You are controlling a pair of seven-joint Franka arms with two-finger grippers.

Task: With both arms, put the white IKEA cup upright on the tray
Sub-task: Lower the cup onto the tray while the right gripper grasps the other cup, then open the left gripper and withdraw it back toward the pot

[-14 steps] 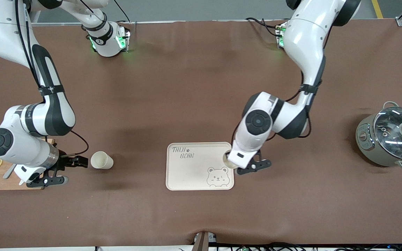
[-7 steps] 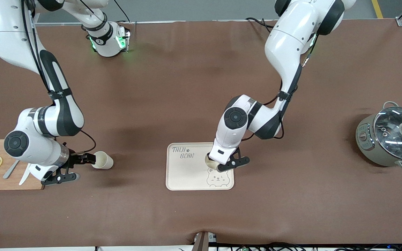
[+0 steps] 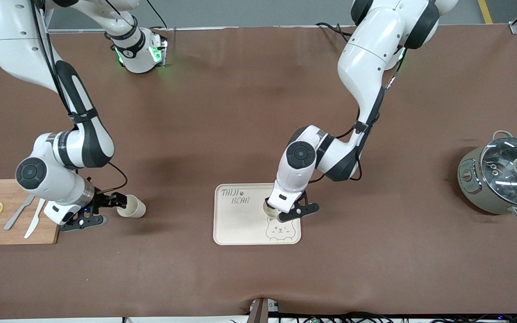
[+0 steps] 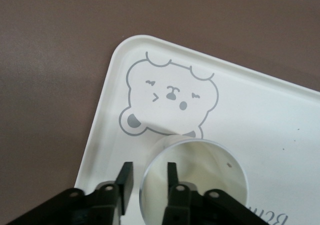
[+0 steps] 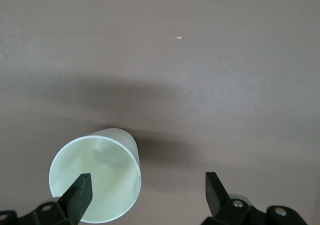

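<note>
The cream tray with "TAIJI BEAR" lettering and a bear face lies at the table's middle. My left gripper is opening at the rim of a white cup, upright on the tray beside the bear face. In the left wrist view one finger is inside the cup and one is outside, over the tray. A second white cup lies on its side toward the right arm's end. My right gripper is open at its mouth. In the right wrist view one finger is before the cup's mouth.
A wooden cutting board with lemon slices, a knife and a fork lies at the right arm's end. A grey pot with a glass lid stands at the left arm's end. Bare brown table lies around the tray.
My left gripper carried its cup from the tray's edge to beside the bear face. My right gripper moved down to the lying cup's mouth, uncovering the cutting board.
</note>
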